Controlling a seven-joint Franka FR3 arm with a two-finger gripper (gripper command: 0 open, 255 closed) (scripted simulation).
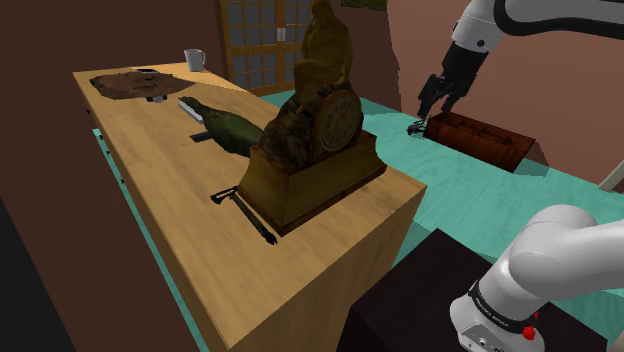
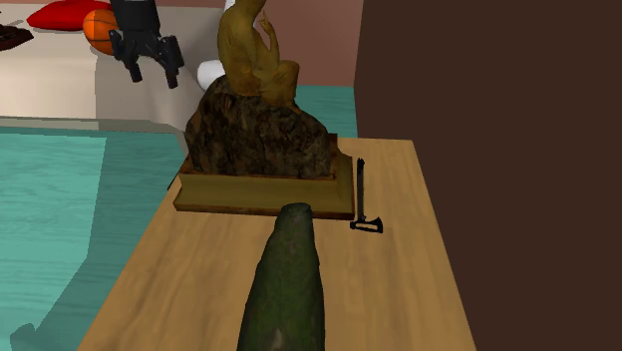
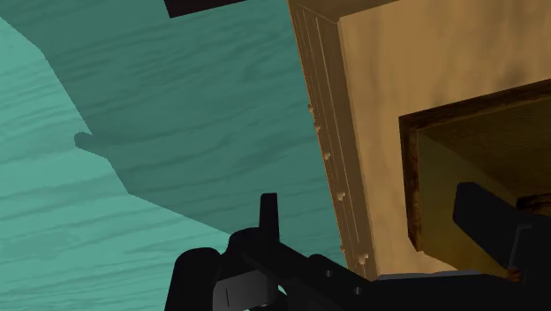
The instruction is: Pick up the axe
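Note:
The axe (image 1: pixel 245 215) (image 2: pixel 365 194) is small and black and lies flat on the wooden table (image 1: pixel 330 250) (image 2: pixel 419 299). It rests close beside the base of a large brown statue (image 1: pixel 315 130) (image 2: pixel 261 140), on the side away from the gripper. My gripper (image 1: pixel 437 97) (image 2: pixel 148 58) (image 3: pixel 371 208) hangs in the air beyond the table, over the teal floor, with the statue between it and the axe. Its fingers (image 3: pixel 267 216) stand apart with nothing between them. In the wrist view the table's edge (image 3: pixel 349 132) and the statue's base (image 3: pixel 468 150) lie under the gripper.
A dark green oblong object (image 1: pixel 228 125) (image 2: pixel 287 289) lies on the table past the statue, with a white mug (image 1: pixel 194 60) and a flat brown piece (image 1: pixel 125 83) at the far end. A brown compartmented box (image 1: pixel 485 140) sits on the floor beyond the gripper. A brown wall (image 2: pixel 488 80) runs along the table.

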